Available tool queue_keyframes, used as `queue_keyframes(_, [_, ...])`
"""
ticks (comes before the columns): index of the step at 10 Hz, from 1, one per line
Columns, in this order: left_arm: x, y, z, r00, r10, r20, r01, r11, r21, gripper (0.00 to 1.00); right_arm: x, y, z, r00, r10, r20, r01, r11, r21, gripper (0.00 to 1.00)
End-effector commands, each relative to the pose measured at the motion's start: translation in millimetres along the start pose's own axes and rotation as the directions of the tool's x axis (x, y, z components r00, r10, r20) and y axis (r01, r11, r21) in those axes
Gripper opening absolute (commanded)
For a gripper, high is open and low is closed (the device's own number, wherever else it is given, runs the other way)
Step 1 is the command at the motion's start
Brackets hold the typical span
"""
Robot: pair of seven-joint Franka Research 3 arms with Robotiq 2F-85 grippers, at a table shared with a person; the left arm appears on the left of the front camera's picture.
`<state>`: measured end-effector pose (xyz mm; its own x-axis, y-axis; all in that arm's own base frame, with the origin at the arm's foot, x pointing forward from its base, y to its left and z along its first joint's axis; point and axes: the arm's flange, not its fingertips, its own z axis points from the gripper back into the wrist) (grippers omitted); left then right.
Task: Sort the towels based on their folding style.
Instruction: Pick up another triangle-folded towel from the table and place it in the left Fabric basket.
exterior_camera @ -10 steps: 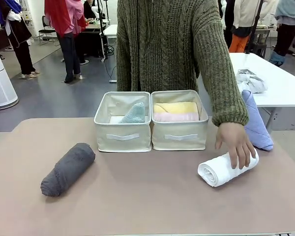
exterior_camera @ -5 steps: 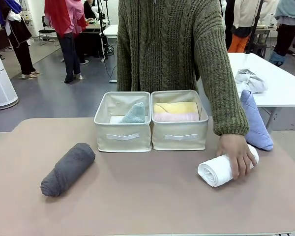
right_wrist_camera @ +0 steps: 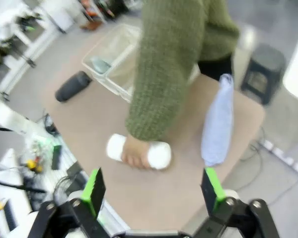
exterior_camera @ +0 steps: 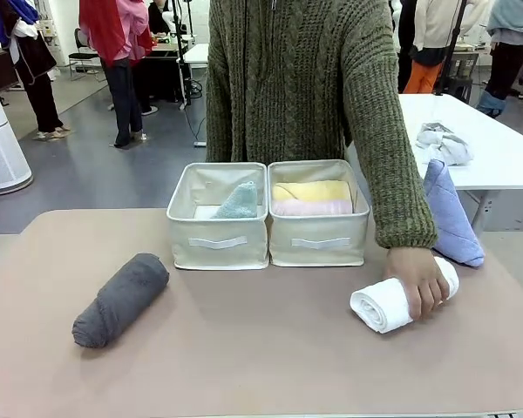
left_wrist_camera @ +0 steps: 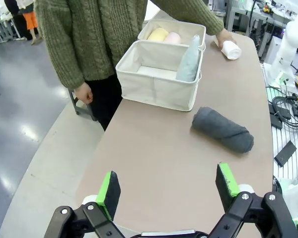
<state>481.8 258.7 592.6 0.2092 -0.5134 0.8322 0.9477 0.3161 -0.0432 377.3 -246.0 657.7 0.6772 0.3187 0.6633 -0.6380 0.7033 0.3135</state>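
While a person's hand (exterior_camera: 418, 280) rests on the white roll (exterior_camera: 379, 306) at the table's right, the front view shows the dark grey roll (exterior_camera: 120, 300) loose at left, the teal cone (exterior_camera: 238, 202) in the left bin (exterior_camera: 216, 248), the yellow roll (exterior_camera: 312, 190) and pink roll (exterior_camera: 312, 208) in the right bin (exterior_camera: 321, 248), and the light blue cone (exterior_camera: 451, 218) just beyond the hand. Left wrist view: my left gripper (left_wrist_camera: 168, 184) hangs spread and empty, well short of the dark grey roll. Right wrist view: my right gripper (right_wrist_camera: 154, 187), also spread and empty, hangs high up, well short of the hand and the white roll. Moving in now could strike that hand.
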Motion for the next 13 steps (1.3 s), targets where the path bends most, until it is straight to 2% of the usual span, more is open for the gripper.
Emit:
queue_keyframes(1, [1,-1,2,1.0,-0.001,-0.003,0.001,1.0,0.006,1.0,14,-6,-35,0.992,-0.073,-0.104,0.066,0.996,-0.067,1.0])
queue_keyframes(5, [1,-1,2,1.0,-0.001,-0.003,0.001,1.0,0.006,1.0,5,-16,-144,0.972,-0.032,-0.233,-0.008,0.986,-0.168,1.0])
queue_keyframes(6, [1,-1,2,1.0,-0.001,-0.003,0.001,1.0,0.006,1.0,-4,-9,-134,0.97,-0.013,-0.241,-0.02,0.991,-0.136,1.0])
queue_keyframes(7, [1,-1,2,1.0,-0.001,-0.003,0.001,1.0,0.006,1.0,-20,2,-93,0.975,0.012,-0.22,-0.032,0.995,-0.09,1.0])
queue_keyframes(8, [1,-1,2,1.0,-0.001,-0.003,0.001,1.0,0.006,1.0,-48,7,-30,0.976,0.043,-0.215,-0.055,0.997,-0.051,1.0])
queue_keyframes(9, [1,-1,2,1.0,-0.001,-0.003,0.001,1.0,0.006,1.0,-74,10,25,0.984,0.022,-0.179,-0.031,0.998,-0.046,1.0])
queue_keyframes(10, [1,-1,2,1.0,-0.001,-0.003,0.001,1.0,0.006,1.0,-92,13,55,0.989,0.021,-0.149,-0.025,0.999,-0.025,1.0])
queue_keyframes(13, [1,-1,2,1.0,-0.001,-0.003,0.001,1.0,0.006,1.0,-104,0,55,0.991,0.011,-0.134,-0.01,1.0,0.003,1.0])
